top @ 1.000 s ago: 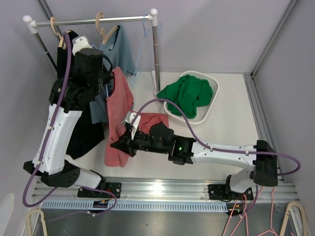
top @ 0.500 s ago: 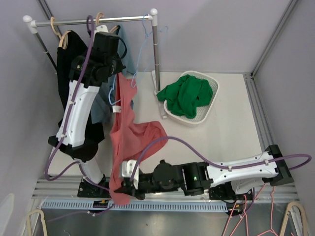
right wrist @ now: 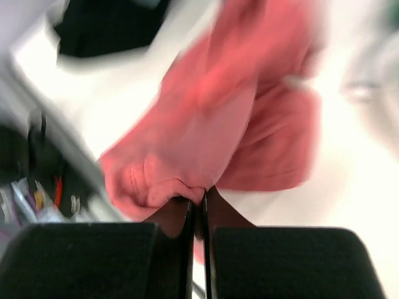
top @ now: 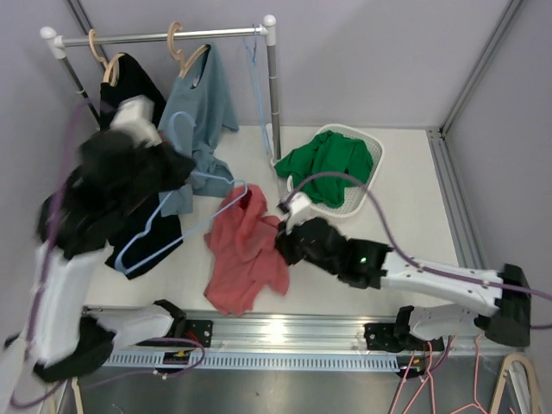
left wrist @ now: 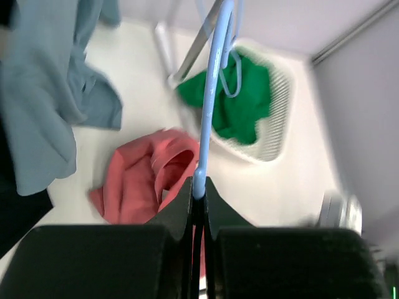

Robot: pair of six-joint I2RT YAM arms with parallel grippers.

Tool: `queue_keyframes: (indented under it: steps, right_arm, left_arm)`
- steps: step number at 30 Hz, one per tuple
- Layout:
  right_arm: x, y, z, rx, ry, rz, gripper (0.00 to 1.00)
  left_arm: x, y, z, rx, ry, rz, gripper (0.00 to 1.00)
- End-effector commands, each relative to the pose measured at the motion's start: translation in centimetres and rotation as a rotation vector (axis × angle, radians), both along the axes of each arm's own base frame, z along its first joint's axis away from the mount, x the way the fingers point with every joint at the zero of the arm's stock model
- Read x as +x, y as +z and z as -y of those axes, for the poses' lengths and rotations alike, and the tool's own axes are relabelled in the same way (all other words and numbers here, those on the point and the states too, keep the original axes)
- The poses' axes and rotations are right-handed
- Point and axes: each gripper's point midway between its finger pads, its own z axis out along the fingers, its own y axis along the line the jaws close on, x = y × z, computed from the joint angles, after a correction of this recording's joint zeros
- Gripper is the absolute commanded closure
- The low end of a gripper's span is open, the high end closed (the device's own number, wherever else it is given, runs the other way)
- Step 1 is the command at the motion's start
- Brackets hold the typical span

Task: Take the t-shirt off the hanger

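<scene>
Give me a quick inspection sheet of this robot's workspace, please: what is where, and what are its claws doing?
Surface: white table, mostly bare on the right.
Job's things: red t-shirt hangs from the right gripper over the table. The blue hanger is held above it and looks free of the shirt.
Clutter: white basket holding a green garment.
Grippers: left gripper shut on the blue hanger; right gripper shut on a fold of the red t-shirt.
Cables: purple cable loops above the right arm, near the basket.
Surroundings: rack with a black garment and a grey-blue shirt; grey walls.
</scene>
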Motion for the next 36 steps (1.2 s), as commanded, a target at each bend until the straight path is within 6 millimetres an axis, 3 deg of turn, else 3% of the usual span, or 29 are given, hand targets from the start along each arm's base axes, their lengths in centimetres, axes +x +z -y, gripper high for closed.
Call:
queue_keyframes:
  steps: [1, 2, 4, 5, 7, 9, 10, 13, 15, 16, 17, 18, 20, 21, 22, 23, 24, 25, 26, 27, 28, 30, 32, 33, 34, 36]
  right_arm:
    - [5.2, 5.7, 5.1, 0.177, -0.290, -0.016, 1.00]
    - [6.3, 5.4, 6.4, 0.156, -0.351, -0.024, 1.00]
    - [8.8, 4.6, 9.5, 0.112, -0.468, -0.055, 1.00]
    - [9.2, 4.5, 10.0, 0.109, -0.479, -0.054, 1.00]
    - [8.9, 7.4, 9.2, 0.190, -0.369, -0.001, 1.00]
    - [8.5, 12.1, 8.7, 0.297, -0.295, 0.082, 1.00]
    - [8.8, 16.0, 8.8, 0.353, -0.289, 0.145, 1.00]
    - [9.2, 23.0, 8.1, 0.416, -0.179, 0.366, 1.00]
    - [9.6, 29.7, 8.9, 0.506, -0.146, 0.581, 1.00]
    - [9.6, 31.1, 8.5, 0.527, -0.104, 0.630, 1.00]
    - [9.3, 34.9, 9.5, 0.588, -0.116, 0.704, 1.00]
    - [9.3, 37.4, 10.2, 0.630, -0.112, 0.763, 1.00]
    - [10.8, 40.0, 10.3, 0.639, -0.142, 0.828, 1.00]
    - [10.0, 44.0, 11.7, 0.693, -0.159, 0.890, 1.00]
    - [10.8, 45.4, 12.4, 0.696, -0.188, 0.917, 1.00]
    - [12.8, 45.2, 11.5, 0.682, -0.204, 0.911, 1.00]
    - [12.2, 47.9, 12.5, 0.733, -0.219, 0.959, 1.00]
    - [13.2, 48.6, 13.1, 0.735, -0.248, 0.977, 1.00]
    - [15.6, 47.8, 12.1, 0.715, -0.267, 0.957, 1.00]
    - [16.5, 48.4, 12.4, 0.714, -0.287, 0.970, 1.00]
    - [15.9, 50.7, 13.5, 0.772, -0.302, 0.998, 1.00]
    - [17.6, 52.5, 14.8, 0.816, -0.343, 1.028, 1.00]
    - [19.2, 53.3, 16.0, 0.819, -0.378, 1.052, 1.00]
    - [21.8, 51.9, 15.3, 0.790, -0.393, 1.021, 1.00]
    - [21.3, 53.1, 16.3, 0.825, -0.400, 1.037, 1.00]
    - [23.7, 52.0, 17.3, 0.807, -0.439, 1.013, 1.00]
  left_arm:
    - [-7.2, 5.0, -1.7, -0.157, -0.124, 0.224, 0.99]
    - [-9.8, 4.9, -2.9, -0.178, -0.143, 0.253, 0.99]
    - [-12.3, 4.5, -3.6, -0.200, -0.181, 0.279, 0.99]
    - [-13.5, 4.4, -4.2, -0.212, -0.184, 0.296, 0.99]
    - [-15.8, 3.7, -5.8, -0.231, -0.173, 0.346, 0.99]
    - [-16.7, 2.2, -7.1, -0.223, -0.135, 0.357, 0.99]
    - [-16.7, 1.9, -7.5, -0.219, -0.117, 0.361, 0.99]
    - [-15.3, -0.6, -7.9, -0.184, -0.057, 0.306, 0.99]
    - [-14.2, -2.1, -7.5, -0.176, -0.034, 0.259, 0.99]
    - [-13.4, -3.1, -7.0, -0.170, -0.032, 0.239, 0.99]
    - [-13.1, -3.2, -6.8, -0.174, -0.033, 0.240, 0.99]
    - [-12.9, -3.3, -6.6, -0.182, -0.033, 0.244, 0.99]
    - [-11.8, -3.8, -6.2, -0.177, -0.025, 0.243, 0.99]
    - [-11.3, -3.9, -6.2, -0.166, -0.015, 0.243, 0.99]
    - [-10.9, -4.1, -6.1, -0.156, -0.007, 0.240, 0.99]
    - [-10.2, -3.9, -5.9, -0.150, 0.001, 0.243, 0.99]
    - [-9.7, -3.8, -6.1, -0.136, 0.019, 0.248, 0.99]
    - [-9.3, -3.7, -6.1, -0.130, 0.026, 0.252, 0.99]
    - [-8.5, -3.3, -5.8, -0.121, 0.032, 0.261, 0.99]
    - [-8.0, -3.2, -5.7, -0.117, 0.039, 0.261, 0.99]
    - [-7.6, -3.1, -5.7, -0.108, 0.047, 0.257, 0.99]
    - [-6.6, -3.5, -5.2, -0.093, 0.053, 0.234, 0.99]
    - [-6.1, -3.7, -5.0, -0.087, 0.054, 0.225, 0.99]
    - [-5.8, -4.0, -4.8, -0.087, 0.055, 0.222, 0.99]
    - [-5.6, -4.1, -4.8, -0.084, 0.060, 0.221, 0.99]
    - [-5.2, -4.2, -4.9, -0.076, 0.074, 0.223, 0.99]
